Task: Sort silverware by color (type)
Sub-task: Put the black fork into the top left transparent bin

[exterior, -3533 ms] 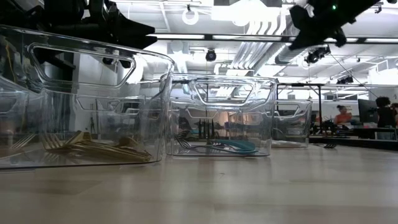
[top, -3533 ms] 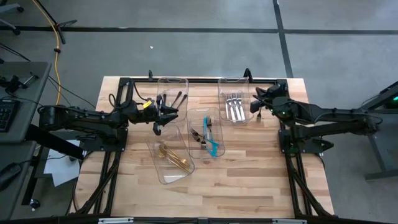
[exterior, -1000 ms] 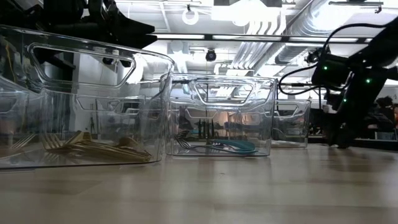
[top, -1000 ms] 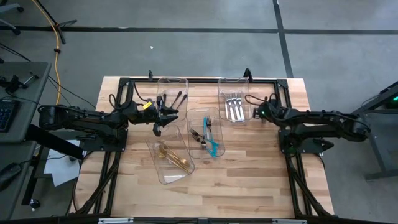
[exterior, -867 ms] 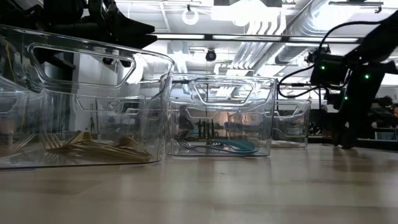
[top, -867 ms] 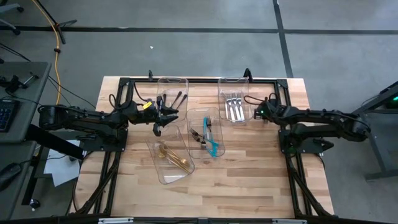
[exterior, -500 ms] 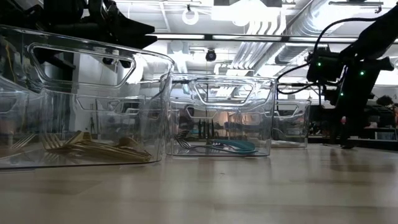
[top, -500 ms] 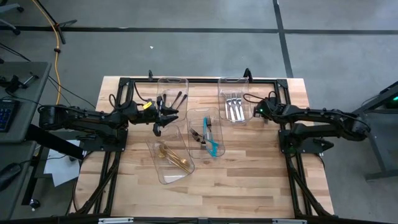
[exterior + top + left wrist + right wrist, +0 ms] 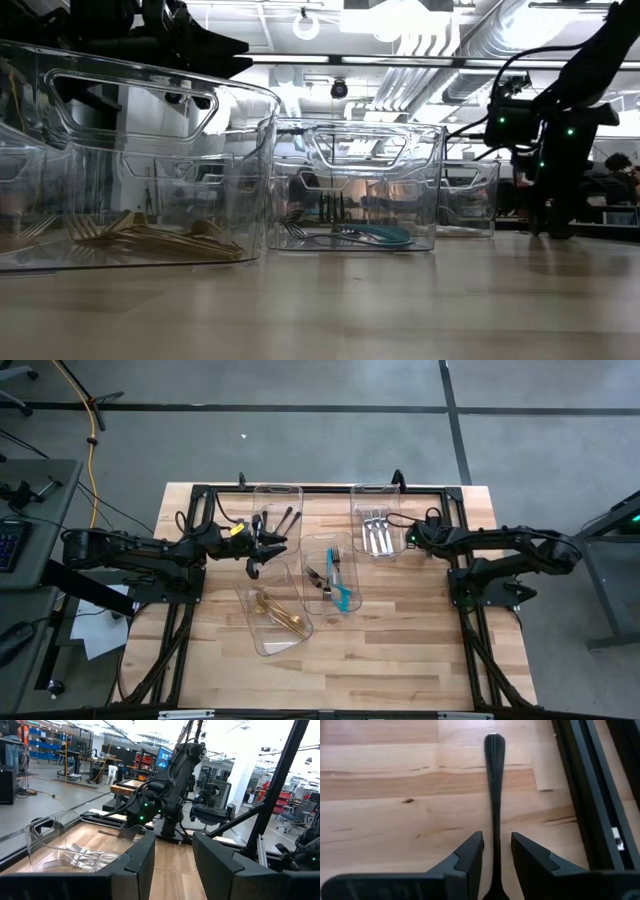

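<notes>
High view: shows four clear bins on the wooden table (image 9: 400, 650), with the middle bin (image 9: 330, 538) taken here as the marker for everything else. Holds teal-handled utensils (image 9: 338, 585) inside it, plus one fork of duller metal (image 9: 318, 577) beside them.

Behind and left of the middle bin: a second bin (image 9: 262, 490) with black utensils (image 9: 287, 518) leaning in it. Behind and right of the middle bin: a third bin (image 9: 378, 487) with silver forks (image 9: 376, 532) lying flat. In front and left of the middle bin, close by it: a fourth bin (image 9: 262, 645) with gold utensils (image 9: 278, 615).

Left gripper (image 9: 256, 556): just left of the middle bin, near the bin of black utensils. Released, as seen in the left wrist view (image 9: 172, 840), fingers apart with nothing between them.

Right gripper (image 9: 409, 539): right of the middle bin and slightly behind it, just beside the outer wall of the silver-fork bin, low over the wood. Open around a single black utensil (image 9: 494, 780) lying on the table, as seen in the right wrist view (image 9: 496, 840), with the slim handle running straight out from between the fingers over bare table.

Low view: gives the middle bin (image 9: 300, 180) at centre, teal handles on its floor, and the gold pieces in the nearer bin to its left.
</notes>
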You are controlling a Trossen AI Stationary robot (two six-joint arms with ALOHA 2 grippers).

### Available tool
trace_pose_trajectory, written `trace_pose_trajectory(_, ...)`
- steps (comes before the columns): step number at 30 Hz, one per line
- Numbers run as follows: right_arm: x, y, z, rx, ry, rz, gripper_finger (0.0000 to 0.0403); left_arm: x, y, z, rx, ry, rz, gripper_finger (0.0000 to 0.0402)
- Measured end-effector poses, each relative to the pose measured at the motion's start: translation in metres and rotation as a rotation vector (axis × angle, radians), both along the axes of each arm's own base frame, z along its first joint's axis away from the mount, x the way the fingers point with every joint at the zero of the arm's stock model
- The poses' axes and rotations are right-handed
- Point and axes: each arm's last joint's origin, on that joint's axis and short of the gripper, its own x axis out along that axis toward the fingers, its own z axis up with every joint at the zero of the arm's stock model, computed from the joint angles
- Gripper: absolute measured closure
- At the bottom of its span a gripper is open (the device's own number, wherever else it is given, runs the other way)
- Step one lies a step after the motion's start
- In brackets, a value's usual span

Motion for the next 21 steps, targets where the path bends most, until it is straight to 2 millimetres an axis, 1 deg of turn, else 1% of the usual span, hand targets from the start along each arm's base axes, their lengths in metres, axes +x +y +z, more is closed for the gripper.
trace_pose_trajectory(2,-0.0003,0.0002,-0.0007,0.005,0.018,0.014,0.0304,0.0,0.0,0.0,0.0,0.0,0.0,0.0275)
trace_pose_trajectory(4,-0.0006,0.0004,-0.0009,0.01,0.022,0.016,0.0318,0.0001,0.0,-0.0007,-0.002,0.007,0.0,0.0275)
trace_pose_trajectory(6,-0.0013,0.001,-0.0013,0.017,0.031,0.019,0.0342,0.0001,0.0,-0.0014,-0.003,0.014,0.0,0.0275)
trace_pose_trajectory(8,-0.0024,0.0015,-0.0016,0.02,0.047,0.019,0.0377,0.0002,0.0,-0.0016,-0.004,0.017,0.0,0.0275)
trace_pose_trajectory(9,-0.0031,0.0018,-0.0017,0.019,0.057,0.019,0.0388,0.0002,0.0,-0.0017,-0.004,0.017,0.0,0.0275)
trace_pose_trajectory(21,-0.0047,0.0024,-0.0023,0.021,0.104,0.056,0.0399,0.0003,-0.0001,-0.0024,-0.005,0.025,-0.007,0.0275)
